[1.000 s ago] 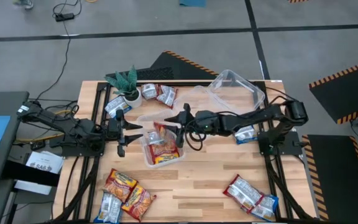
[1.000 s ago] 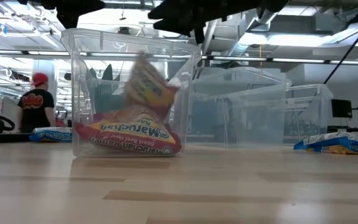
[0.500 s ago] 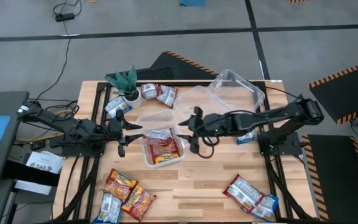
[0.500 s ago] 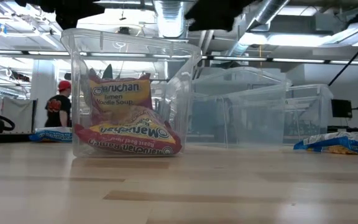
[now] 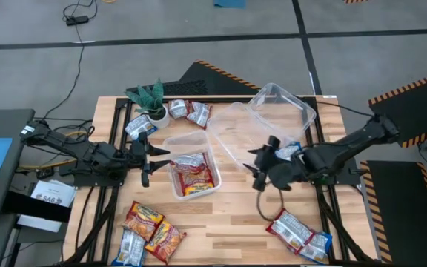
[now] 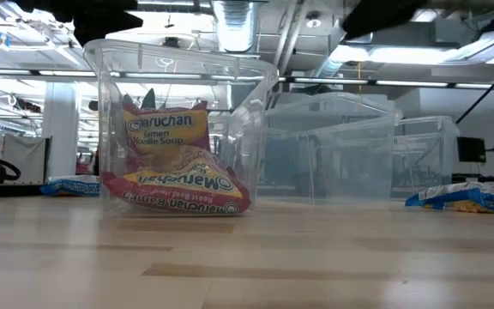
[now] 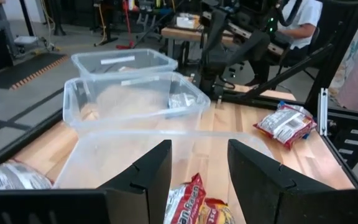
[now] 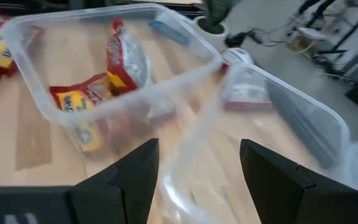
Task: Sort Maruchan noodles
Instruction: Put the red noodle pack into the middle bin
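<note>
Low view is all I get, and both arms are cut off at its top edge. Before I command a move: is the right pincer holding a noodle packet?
Observer: No. The right pincer is open and empty, over the rim of an empty clear tub to the right of the clear tub that holds two Maruchan packets.
Operator: And the left one?
Observer: The left pincer sits at that tub's left side, fingers apart with nothing between them.
Operator: Where are the loose packets I can't see?
Observer: One cluster of packets lies at the table's front left corner, and another cluster at the front right.
</note>
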Controlling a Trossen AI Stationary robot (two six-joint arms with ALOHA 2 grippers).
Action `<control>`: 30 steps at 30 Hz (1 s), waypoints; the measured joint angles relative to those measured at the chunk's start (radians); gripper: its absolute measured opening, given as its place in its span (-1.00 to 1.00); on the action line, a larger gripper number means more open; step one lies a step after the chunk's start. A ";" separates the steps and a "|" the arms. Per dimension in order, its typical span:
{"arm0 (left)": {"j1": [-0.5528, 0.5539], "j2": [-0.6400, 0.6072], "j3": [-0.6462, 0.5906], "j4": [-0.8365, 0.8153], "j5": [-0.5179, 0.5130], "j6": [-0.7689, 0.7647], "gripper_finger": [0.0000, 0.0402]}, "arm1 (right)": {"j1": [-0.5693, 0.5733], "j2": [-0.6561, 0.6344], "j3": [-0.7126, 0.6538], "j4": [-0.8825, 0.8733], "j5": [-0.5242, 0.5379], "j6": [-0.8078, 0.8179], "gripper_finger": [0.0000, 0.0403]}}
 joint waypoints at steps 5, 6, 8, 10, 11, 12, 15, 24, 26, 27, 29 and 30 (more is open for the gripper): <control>0.000 0.028 0.000 0.001 -0.001 -0.009 -0.28 | 0.080 -0.118 -0.127 -0.011 0.140 0.096 0.23; 0.000 0.040 0.000 0.009 -0.004 -0.009 -0.28 | 0.090 -0.146 -0.142 -0.008 0.159 0.107 0.23; 0.003 0.059 0.000 0.015 -0.018 0.000 -0.28 | 0.102 -0.202 -0.168 0.014 0.187 0.118 0.23; 0.003 0.084 0.000 0.052 -0.034 0.017 -0.28 | 0.106 -0.252 -0.191 0.016 0.196 0.117 0.23; 0.003 0.095 0.000 0.065 -0.042 0.028 -0.28 | 0.105 -0.274 -0.203 0.036 0.198 0.110 0.23; 0.003 0.108 0.000 0.084 -0.045 0.042 -0.28 | 0.100 -0.296 -0.218 0.063 0.198 0.091 0.23; 0.003 0.143 0.000 0.153 -0.041 0.091 -0.28 | 0.087 -0.349 -0.282 0.187 0.198 -0.013 0.23; -0.021 0.103 0.000 0.229 0.118 0.291 -0.28 | 0.021 -0.399 -0.538 0.887 0.021 -0.391 0.23; -0.021 0.075 0.000 0.202 0.106 0.299 -0.28 | -0.005 -0.398 -0.570 0.987 -0.033 -0.425 0.23; -0.021 0.059 0.000 0.183 0.098 0.300 -0.28 | -0.015 -0.398 -0.580 1.011 -0.054 -0.430 0.23; -0.021 0.025 -0.013 0.173 0.083 0.300 -0.28 | -0.030 -0.398 -0.590 1.029 -0.088 -0.424 0.23; -0.021 0.006 -0.025 0.171 0.074 0.304 -0.28 | -0.031 -0.398 -0.591 1.026 -0.097 -0.409 0.23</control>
